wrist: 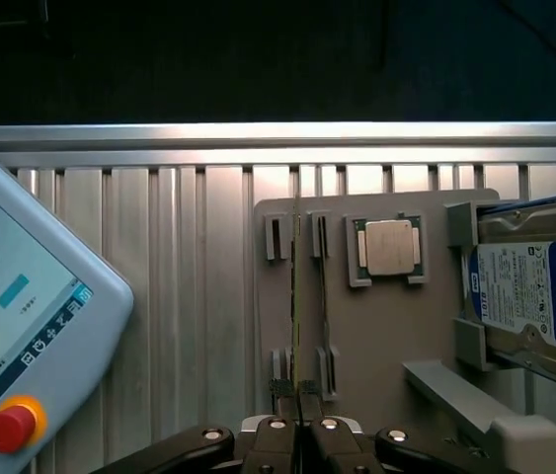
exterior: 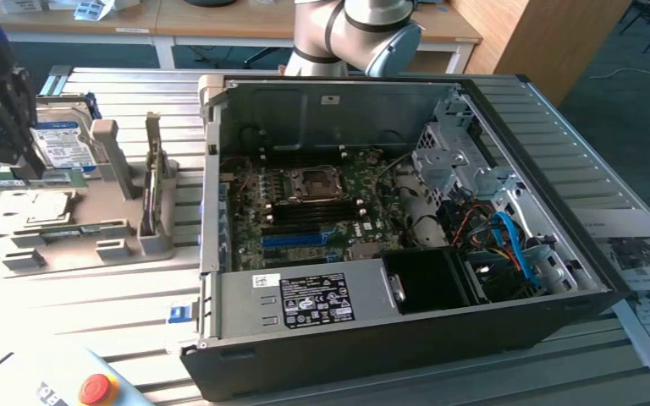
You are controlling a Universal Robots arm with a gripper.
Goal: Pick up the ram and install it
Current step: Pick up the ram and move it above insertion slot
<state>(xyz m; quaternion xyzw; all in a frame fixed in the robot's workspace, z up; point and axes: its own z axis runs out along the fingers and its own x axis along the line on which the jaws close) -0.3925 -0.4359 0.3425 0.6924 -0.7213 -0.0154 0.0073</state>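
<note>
My end effector [wrist: 295,390] is closed on the ram [wrist: 295,296], its two pads pinching the thin green stick partway along its length. In the wrist view the stick shows edge-on, running straight out from the pads. I hold it above the grey holder [wrist: 376,336] on the ribbed metal table [wrist: 159,296], but I cannot tell whether its far end is clear of the holder's slots.

Just beside the ram, a second thin stick [wrist: 322,296] stands in its own pair of slots. Beyond that, a square silver processor chip [wrist: 389,247] lies flat in a recess. A hard drive [wrist: 529,296] with a blue-and-white label leans at the holder's edge.

A control tablet [wrist: 31,326] with a red stop button [wrist: 11,427] lies on the table near the holder.

In the exterior view, an open computer case [exterior: 415,338] lies on the table to the exterior view's right of the holder, well apart from the ram. Its green motherboard [exterior: 314,211] faces up.
</note>
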